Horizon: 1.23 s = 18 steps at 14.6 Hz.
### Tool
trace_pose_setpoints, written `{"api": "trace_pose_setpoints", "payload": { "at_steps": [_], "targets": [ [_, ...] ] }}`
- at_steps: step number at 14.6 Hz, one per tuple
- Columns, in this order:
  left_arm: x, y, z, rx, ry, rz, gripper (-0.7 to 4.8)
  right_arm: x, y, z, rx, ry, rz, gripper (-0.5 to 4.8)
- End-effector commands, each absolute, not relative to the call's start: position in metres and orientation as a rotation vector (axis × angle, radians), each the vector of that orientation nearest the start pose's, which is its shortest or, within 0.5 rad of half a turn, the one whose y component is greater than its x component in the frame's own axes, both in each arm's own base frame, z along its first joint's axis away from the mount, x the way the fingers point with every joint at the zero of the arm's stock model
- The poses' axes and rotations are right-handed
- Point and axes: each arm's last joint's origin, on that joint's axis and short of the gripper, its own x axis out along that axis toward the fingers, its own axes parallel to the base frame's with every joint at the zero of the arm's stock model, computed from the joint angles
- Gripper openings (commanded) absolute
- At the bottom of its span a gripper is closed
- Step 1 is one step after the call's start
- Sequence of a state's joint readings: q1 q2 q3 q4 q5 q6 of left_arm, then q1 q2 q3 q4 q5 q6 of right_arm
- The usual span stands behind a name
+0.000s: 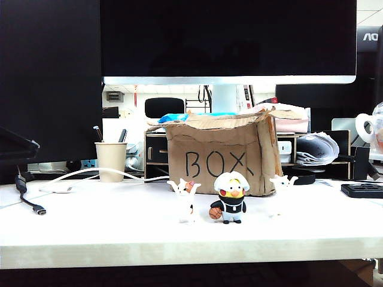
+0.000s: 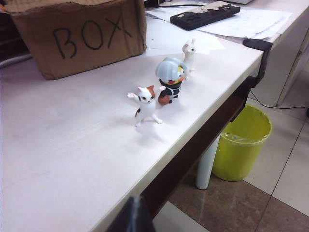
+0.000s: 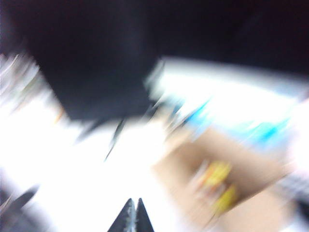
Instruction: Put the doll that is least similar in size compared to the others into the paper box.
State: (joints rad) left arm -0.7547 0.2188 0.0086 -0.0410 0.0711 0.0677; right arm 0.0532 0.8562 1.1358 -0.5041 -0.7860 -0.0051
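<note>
1. The doll [image 1: 230, 198] is a chubby figurine with a yellow face, white hood, black top and light trousers; it stands upright on the white tabletop, holding a small orange ball at its side.
2. The paper box [image 1: 222, 158] is torn brown cardboard, "BOX" handwritten in black; it sits upright just behind the doll, not touching it.

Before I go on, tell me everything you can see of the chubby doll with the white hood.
The doll is a chubby, glossy, plastic-looking figurine: yellow face, white hood, black top, light trousers, dark feet, and a small orange ball at its side. It stands upright on the white table, in front of the paper box and apart from it, between two slim white cat figurines. Only the table touches it; neither gripper is near it in the exterior view.
</note>
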Motion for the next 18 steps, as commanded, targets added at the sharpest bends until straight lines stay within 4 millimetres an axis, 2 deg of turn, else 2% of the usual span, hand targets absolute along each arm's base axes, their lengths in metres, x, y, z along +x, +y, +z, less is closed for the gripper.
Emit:
{"api": "trace_pose_setpoints", "payload": {
  "at_steps": [1, 2, 4, 6, 8, 10, 11, 12, 18],
  "targets": [
    [0.078, -0.076, 0.146, 0.149, 0.202, -0.831, -0.05, 0.182, 0.055, 0.387, -0.039, 0.614, 0.927, -0.02],
    [0.078, -0.076, 0.146, 0.149, 0.202, -0.831, -0.05, 0.196, 0.074, 0.373, -0.141, 0.776, 0.900, -0.02],
    [0.078, -0.076, 0.146, 0.149, 0.202, -0.831, -0.05, 0.207, 0.107, 0.350, -0.328, 0.949, 0.818, -0.01],
    [0.078, -0.076, 0.146, 0.149, 0.202, -0.831, -0.05, 0.217, 0.152, 0.323, -0.508, 1.016, 0.830, 0.00],
    [0.078, -0.076, 0.146, 0.149, 0.202, -0.831, -0.05, 0.220, 0.176, 0.307, -0.619, 1.031, 0.847, 0.17],
    [0.078, -0.076, 0.146, 0.149, 0.202, -0.831, -0.05, 0.223, 0.196, 0.289, -0.707, 1.050, 0.900, 2.73],
    [0.078, -0.076, 0.146, 0.149, 0.202, -0.831, -0.05, 0.225, 0.201, 0.283, -0.735, 1.061, 0.906, 3.49],
    [0.078, -0.076, 0.146, 0.149, 0.202, -0.831, -0.05, 0.227, 0.206, 0.274, -0.769, 1.084, 0.905, 4.79],
    [0.078, -0.076, 0.146, 0.149, 0.202, -0.831, -0.05, 0.243, 0.218, 0.254, -0.846, 1.054, 0.901, 4.79]
  ]
}}
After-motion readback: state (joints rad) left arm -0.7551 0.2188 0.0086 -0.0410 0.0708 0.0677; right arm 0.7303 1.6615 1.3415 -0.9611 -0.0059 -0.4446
